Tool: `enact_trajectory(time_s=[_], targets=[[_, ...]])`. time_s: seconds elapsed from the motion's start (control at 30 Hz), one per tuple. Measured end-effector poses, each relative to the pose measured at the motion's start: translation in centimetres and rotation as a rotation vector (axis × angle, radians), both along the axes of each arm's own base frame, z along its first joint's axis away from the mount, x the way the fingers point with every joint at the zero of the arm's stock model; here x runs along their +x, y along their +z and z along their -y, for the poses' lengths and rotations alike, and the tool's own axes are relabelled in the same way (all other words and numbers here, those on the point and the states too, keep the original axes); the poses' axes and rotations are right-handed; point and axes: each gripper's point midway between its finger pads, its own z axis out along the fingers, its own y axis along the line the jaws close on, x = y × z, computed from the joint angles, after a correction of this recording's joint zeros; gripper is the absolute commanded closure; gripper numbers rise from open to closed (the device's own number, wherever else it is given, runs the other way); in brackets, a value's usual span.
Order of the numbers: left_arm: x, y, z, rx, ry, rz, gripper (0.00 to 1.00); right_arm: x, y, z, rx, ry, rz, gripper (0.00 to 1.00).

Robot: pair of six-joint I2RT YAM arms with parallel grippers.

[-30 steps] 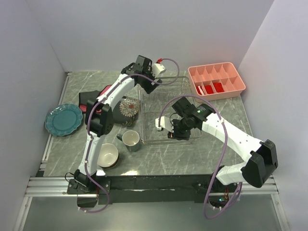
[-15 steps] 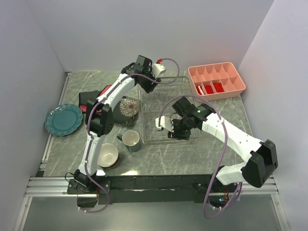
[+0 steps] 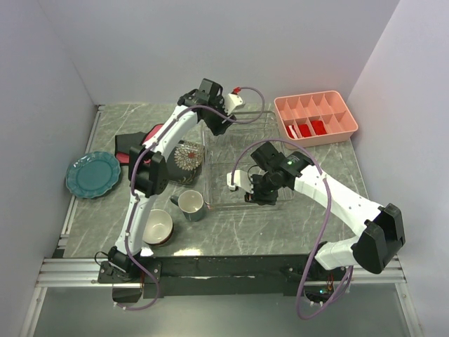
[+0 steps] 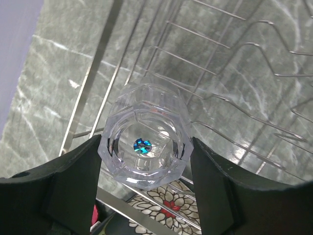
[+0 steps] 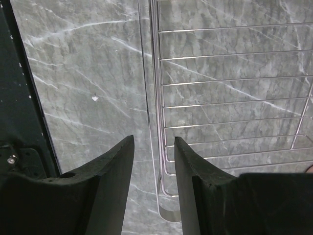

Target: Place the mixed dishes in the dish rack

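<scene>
Left claw (image 4: 145, 156): partly closed, one dark finger against each side of the clear glass (image 4: 143, 146), which it grips.
Clear glass: mouth towards the wrist camera, at the far left corner of the dish rack (image 3: 256, 133), just inside the rim. I cannot tell whether it rests on the wires.
Right claw (image 5: 154, 142): about half open with nothing between the fingers, over the rack's near rim, towards its right corner.
Change, left arm: since a second ago the wrist and elbow have shifted a little to the right in the top view.
Change, right arm: none seen, same pose as before.
Dishes on the table (image 3: 280, 225): all unmoved. The square plate with white flowers (image 3: 186, 156) lies just left of the rack, the grey-blue mug (image 3: 191, 205) and the cream-lined bowl (image 3: 157, 226) nearer the arms, and the round blue plate (image 3: 92, 174) at the far left.
Pink tray (image 3: 316, 112): far right corner, apart from the rack, as before.
</scene>
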Motion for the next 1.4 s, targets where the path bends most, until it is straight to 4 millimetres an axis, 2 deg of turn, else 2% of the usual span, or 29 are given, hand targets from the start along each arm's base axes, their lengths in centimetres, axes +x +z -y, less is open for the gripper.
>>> enact_trajectory(time_s=[0.13, 0.43, 0.53, 0.57, 0.63, 0.83, 1.2, 1.3, 1.4], targets=[[-0.5, 0.2, 0.6, -0.022, -0.049, -0.012, 0.68, -0.1, 0.0, -0.1, 0.005, -0.005, -0.005, 0.54], [-0.4, -0.1, 1.5, -0.038, -0.112, -0.007, 0.55, -0.1, 0.0, -0.1, 0.011, -0.015, -0.015, 0.54], [-0.4, -0.2, 1.9, -0.048, -0.124, -0.004, 0.58, -0.1, -0.2, -0.1, 0.007, -0.018, -0.024, 0.54], [-0.3, -0.2, 2.1, -0.053, -0.129, -0.003, 0.63, -0.1, -0.3, -0.1, 0.006, -0.019, -0.026, 0.54], [-0.1, -0.2, 2.6, -0.066, -0.145, -0.002, 0.66, -0.1, -0.3, -0.1, 0.006, -0.020, -0.029, 0.54], [-0.2, -0.3, 3.7, -0.067, -0.227, 0.037, 0.65, 0.0, -0.3, 0.0, 0.010, -0.032, -0.033, 0.54], [-1.5, -0.4, 3.3, -0.048, -0.499, 0.091, 0.69, 0.3, -0.4, 0.3, 0.023, -0.060, -0.054, 0.55], [-1.9, -0.2, 3.5, -0.048, -0.553, 0.108, 0.69, 0.9, 0.2, 0.5, 0.053, -0.108, -0.067, 0.55], [-2.5, -0.2, 3.7, -0.059, -0.593, 0.110, 0.69, 2.7, 2.3, 0.3, 0.127, -0.193, -0.064, 0.55]])
